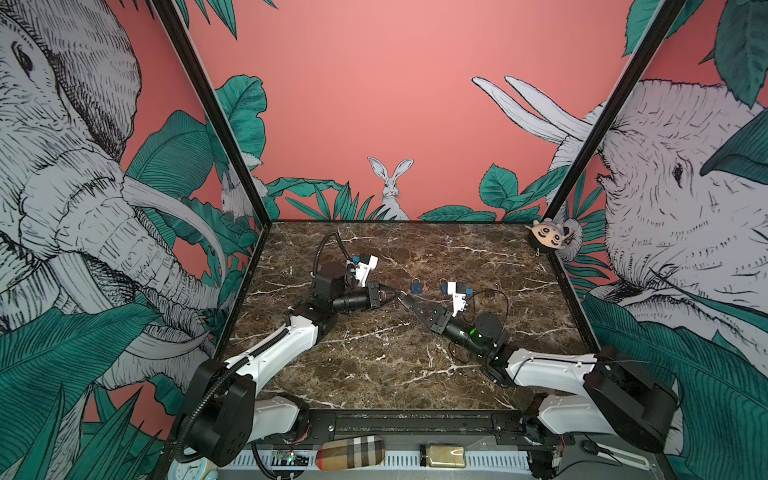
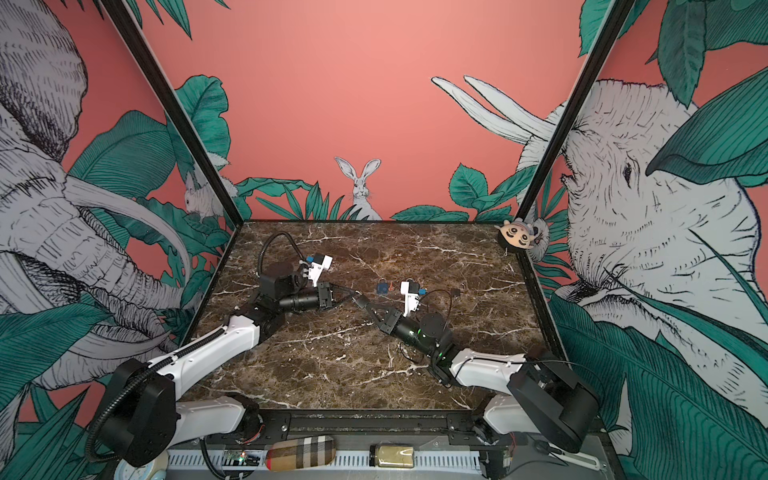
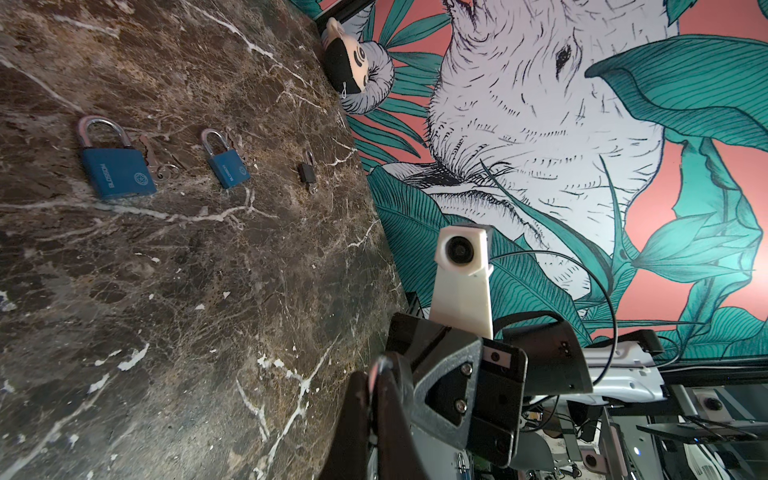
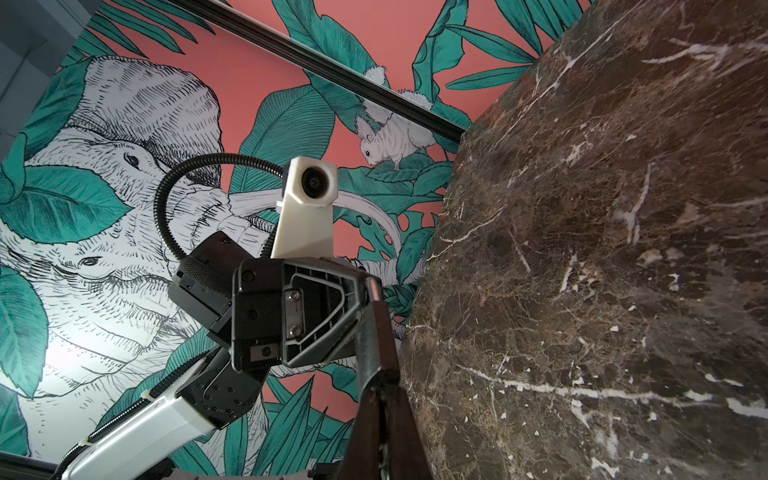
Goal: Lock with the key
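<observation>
Mid-table, where the arms meet: the left gripper reaches in from the left and the right gripper from the right. Their tips are touching or nearly so, well above the marble table.
Left jaws: clenched tight. A small pale-reddish glint shows at the tips in the left wrist view, but I cannot tell whether it is a key.
Right jaws: also clenched, with no gap in the right wrist view. What they pinch, if anything, is hidden.
Locks: three lie in a row just beyond the grippers, apart from both. There is a large blue padlock, a smaller blue padlock to its right, and a small black padlock farther right.
Key: loose keys lie on the table just beside the large blue padlock, on the side toward the smaller one.
Step in hand: apparently a pass or regrip between the arms, before any key meets a keyhole.
Next move: likely one arm steadies a padlock while the other lines a key up with its keyhole, which calls for fine alignment.
</observation>
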Available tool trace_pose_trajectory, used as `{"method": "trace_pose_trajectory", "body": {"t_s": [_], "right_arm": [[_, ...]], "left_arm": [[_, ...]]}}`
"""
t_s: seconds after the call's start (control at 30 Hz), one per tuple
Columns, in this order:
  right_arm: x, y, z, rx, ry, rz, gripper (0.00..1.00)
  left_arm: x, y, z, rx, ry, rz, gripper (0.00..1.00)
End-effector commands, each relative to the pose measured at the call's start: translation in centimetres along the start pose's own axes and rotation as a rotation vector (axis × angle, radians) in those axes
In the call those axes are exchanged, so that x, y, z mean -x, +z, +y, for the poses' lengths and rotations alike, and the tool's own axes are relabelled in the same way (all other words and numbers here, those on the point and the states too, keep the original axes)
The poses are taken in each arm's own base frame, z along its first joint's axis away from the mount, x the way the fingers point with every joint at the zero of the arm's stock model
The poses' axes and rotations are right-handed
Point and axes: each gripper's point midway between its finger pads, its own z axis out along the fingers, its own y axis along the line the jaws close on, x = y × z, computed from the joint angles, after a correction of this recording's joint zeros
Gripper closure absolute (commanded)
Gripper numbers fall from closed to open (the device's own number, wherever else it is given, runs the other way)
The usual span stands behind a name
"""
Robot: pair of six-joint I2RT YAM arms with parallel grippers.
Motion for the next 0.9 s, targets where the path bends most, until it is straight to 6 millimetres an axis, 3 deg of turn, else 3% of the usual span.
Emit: {"method": "trace_pose_trajectory", "body": {"t_s": [0.0, 0.67, 0.87], "right_arm": [[0.6, -0.3, 1.6, 0.072, -0.018, -0.029, 1.00], [0.6, -3.4, -0.6, 0.009, -0.015, -0.100, 1.00], [0.5, -6.2, -2.4, -0.083, -0.021, -0.129, 1.00]], "left_arm": [[1.1, 0.0, -1.2, -0.027, 0.036, -0.025, 1.00], [2.8, 0.6, -0.5, -0.028, 0.041, -0.099, 1.00], [2.0, 1.7, 0.6, -0.016, 0.046, -0.010, 1.00]]}}
